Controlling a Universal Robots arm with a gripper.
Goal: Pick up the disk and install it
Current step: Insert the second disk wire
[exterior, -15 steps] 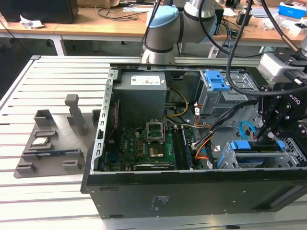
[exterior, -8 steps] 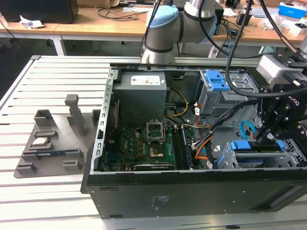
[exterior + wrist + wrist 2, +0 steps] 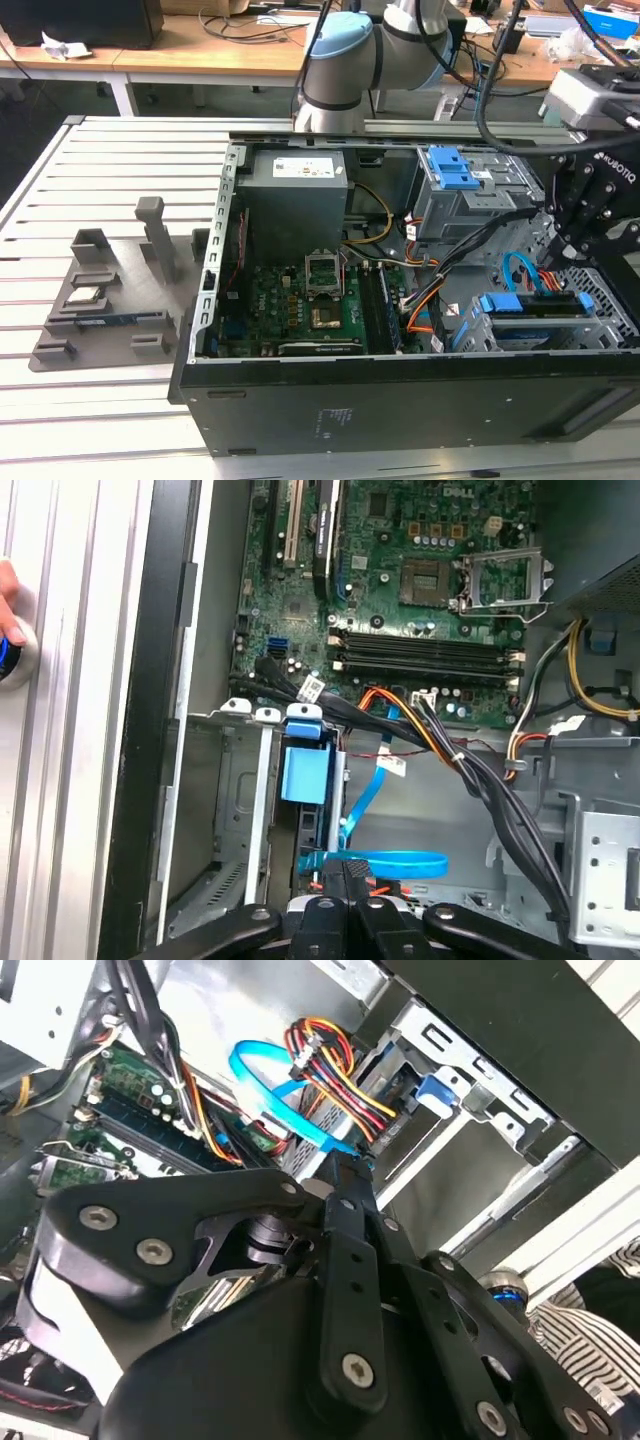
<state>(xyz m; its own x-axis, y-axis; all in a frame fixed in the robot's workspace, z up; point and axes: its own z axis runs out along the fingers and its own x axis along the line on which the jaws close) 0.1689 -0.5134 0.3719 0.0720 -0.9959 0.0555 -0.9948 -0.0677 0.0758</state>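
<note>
The disk sits edge-up in the drive cage at the exterior view's lower right corner of the open computer case, with blue rails at both ends. In the first wrist view its blue bracket fills a slot of the cage. My gripper hangs just above the cage, over the disk's far end. In both wrist views its black fingers are pressed together with nothing between them, their tips beside a blue flat cable.
The motherboard, power supply and bundled cables fill the case. A grey fixture with a small square chip lies on the slatted table. A hand rests by a blue-ringed button.
</note>
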